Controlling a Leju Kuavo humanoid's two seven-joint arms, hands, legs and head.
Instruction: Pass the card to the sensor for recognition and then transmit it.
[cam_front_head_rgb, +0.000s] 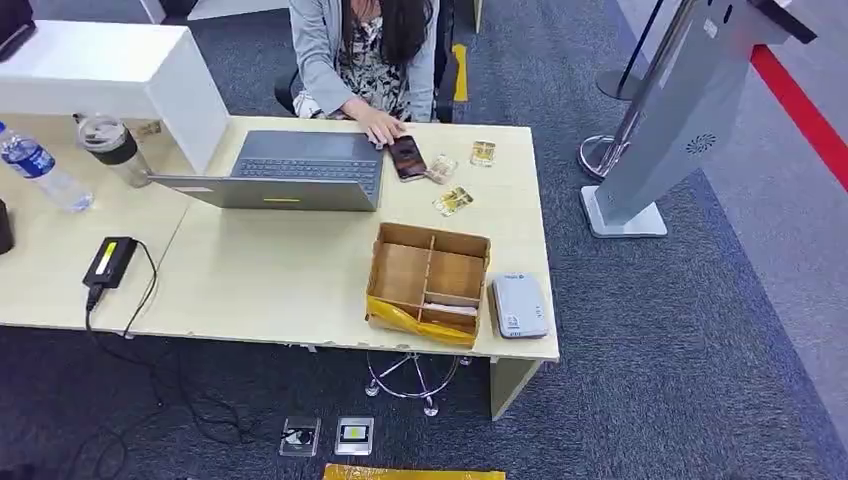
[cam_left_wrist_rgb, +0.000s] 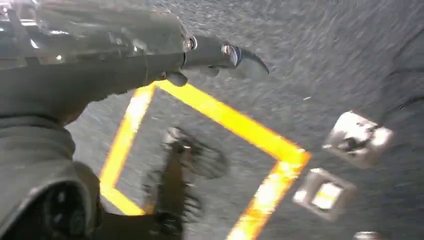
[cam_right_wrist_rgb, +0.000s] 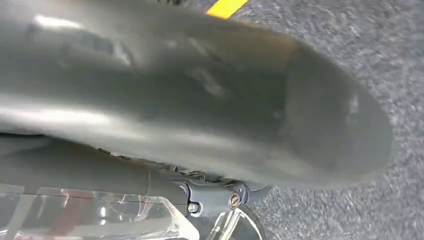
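I see cardboard box (cam_front_head_rgb: 430, 285) on desk (cam_front_head_rgb: 260, 285), four compartments; pale flat card (cam_front_head_rgb: 450, 309) lies in near-right one, long axis across box. White sensor (cam_front_head_rgb: 520, 305) just right of box. Three small packets (cam_front_head_rgb: 453, 201) near phone (cam_front_head_rgb: 406, 157). Left hand (cam_left_wrist_rgb: 220, 55): not grasping. Right hand (cam_right_wrist_rgb: 220, 197): can't tell whether grasping.

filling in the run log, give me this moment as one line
phase: pre-reach | cardboard box near desk front edge | white reader right of box | left robot hand: holds nothing | right: unclear
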